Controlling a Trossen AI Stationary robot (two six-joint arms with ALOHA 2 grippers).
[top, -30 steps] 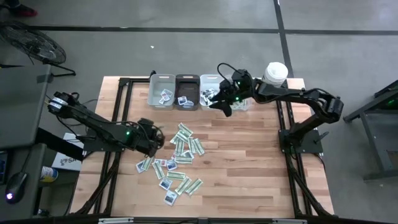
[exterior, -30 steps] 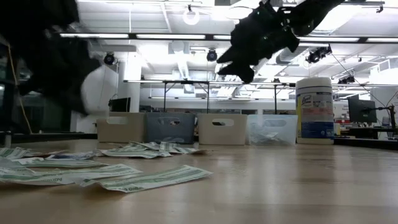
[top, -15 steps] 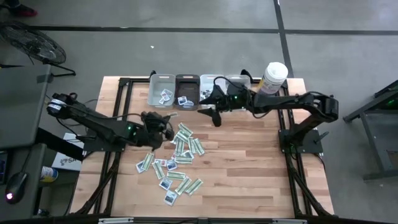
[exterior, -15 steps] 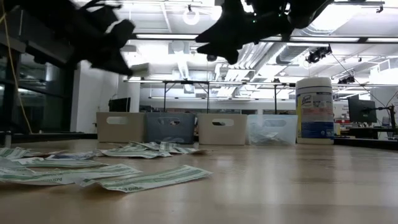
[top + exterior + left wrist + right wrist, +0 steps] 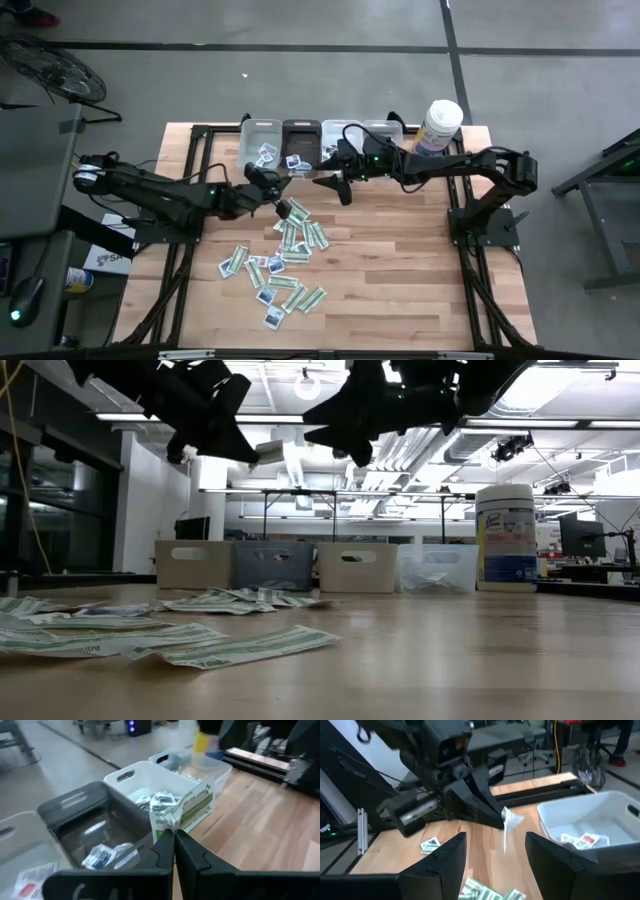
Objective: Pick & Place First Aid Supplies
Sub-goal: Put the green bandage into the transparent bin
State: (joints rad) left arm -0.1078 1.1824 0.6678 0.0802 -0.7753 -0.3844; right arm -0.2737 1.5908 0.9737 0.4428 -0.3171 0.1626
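Note:
Many small first aid packets [image 5: 285,255] lie loose on the wooden table. My left gripper [image 5: 274,193] is up in the air just short of the row of bins [image 5: 300,147], shut on one green-and-white strip packet [image 5: 192,805]. The right wrist view shows that packet [image 5: 509,825] too. My right gripper [image 5: 336,181] hovers open close by, on the held packet's right, in front of the bins, with nothing between its fingers [image 5: 447,855]. My left gripper pinches the strip packet by one crumpled end [image 5: 171,822] between its two fingertips. The fingers come nearly level from the table's left, slanting toward the far edge. The rest of the packet sticks out beyond the tips, lifted clear of the table.
Several bins stand along the far edge: a light one [image 5: 145,782] and a dark one [image 5: 82,817] with packets inside, and a clear one [image 5: 200,762]. A tall white canister [image 5: 443,122] stands at the far right. The table's near right [image 5: 400,280] is bare wood.
My left gripper, shut, has risen from the pile and gone toward the far edge and the bins, rolling its wrist, with the strip packet lifted clear. My right gripper, still open, has moved from over the right-hand bins toward the table's left, then stopped.

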